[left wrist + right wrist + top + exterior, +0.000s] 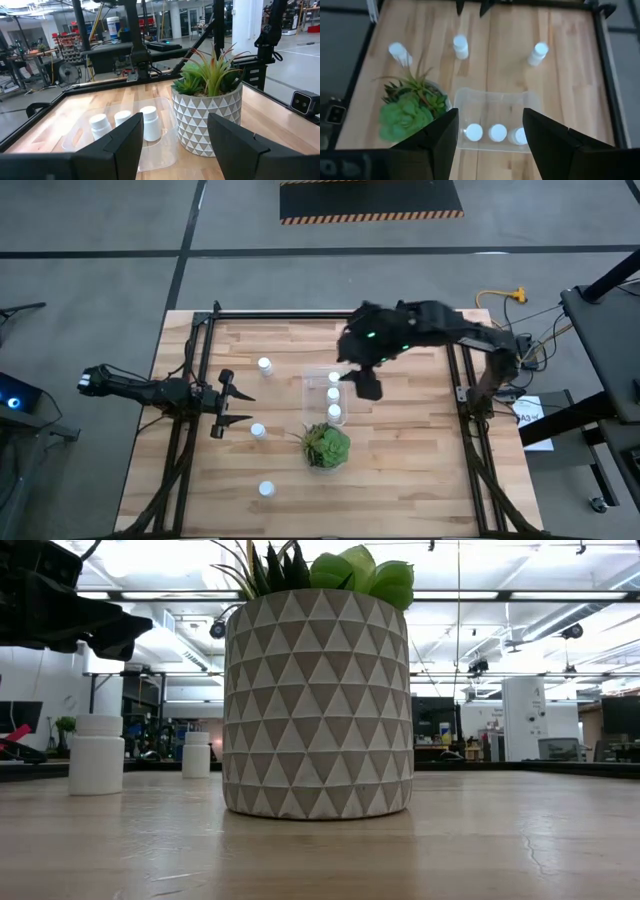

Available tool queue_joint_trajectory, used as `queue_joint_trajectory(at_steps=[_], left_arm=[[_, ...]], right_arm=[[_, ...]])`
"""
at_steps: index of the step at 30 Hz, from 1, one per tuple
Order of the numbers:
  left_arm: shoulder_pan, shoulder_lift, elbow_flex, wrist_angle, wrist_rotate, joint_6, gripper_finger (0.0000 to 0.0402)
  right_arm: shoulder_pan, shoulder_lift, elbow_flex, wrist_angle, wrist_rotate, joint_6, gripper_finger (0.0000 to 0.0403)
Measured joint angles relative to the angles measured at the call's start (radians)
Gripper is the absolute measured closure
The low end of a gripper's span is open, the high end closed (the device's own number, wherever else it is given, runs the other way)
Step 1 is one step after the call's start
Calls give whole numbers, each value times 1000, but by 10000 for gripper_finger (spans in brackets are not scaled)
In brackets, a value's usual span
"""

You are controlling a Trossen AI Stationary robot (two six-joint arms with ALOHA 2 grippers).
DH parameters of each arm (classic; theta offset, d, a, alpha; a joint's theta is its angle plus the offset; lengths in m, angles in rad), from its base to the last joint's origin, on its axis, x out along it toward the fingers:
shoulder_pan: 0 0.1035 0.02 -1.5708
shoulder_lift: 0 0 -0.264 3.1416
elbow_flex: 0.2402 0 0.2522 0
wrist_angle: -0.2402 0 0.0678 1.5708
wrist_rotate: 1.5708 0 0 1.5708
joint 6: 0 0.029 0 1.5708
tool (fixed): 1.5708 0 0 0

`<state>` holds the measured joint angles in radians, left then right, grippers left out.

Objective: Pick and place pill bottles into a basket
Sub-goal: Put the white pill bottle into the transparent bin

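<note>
A green leafy plant (326, 444) in a round white pot (317, 705) patterned with triangles stands upright on a light wooden tabletop (400, 470). Beyond the tabletop lies grey floor (90, 240) with a black striped mat (370, 200).

Around the wooden table (400, 480) lay a grey concrete floor (100, 220) with a black mat edged in orange-and-black hazard stripes (370, 200), while beyond stood shelving racks (70, 42), white pillars (243, 20) and bright ceiling strip lights (520, 598).
</note>
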<state>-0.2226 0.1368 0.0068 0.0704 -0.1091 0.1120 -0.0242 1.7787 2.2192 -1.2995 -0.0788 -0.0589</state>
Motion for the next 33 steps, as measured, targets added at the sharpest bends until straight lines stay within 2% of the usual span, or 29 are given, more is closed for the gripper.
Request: queue_joint_trajectory(at_steps=[17,26,33], left_arm=[[0,0,0,0,0,0,198],[0,0,0,0,0,0,198],[0,0,0,0,0,0,198]], right_arm=[[0,-172,0,-5,0,283,193],[0,-265,-10,-35,6,229,193],[0,-397,-74,-95,128,224,193]])
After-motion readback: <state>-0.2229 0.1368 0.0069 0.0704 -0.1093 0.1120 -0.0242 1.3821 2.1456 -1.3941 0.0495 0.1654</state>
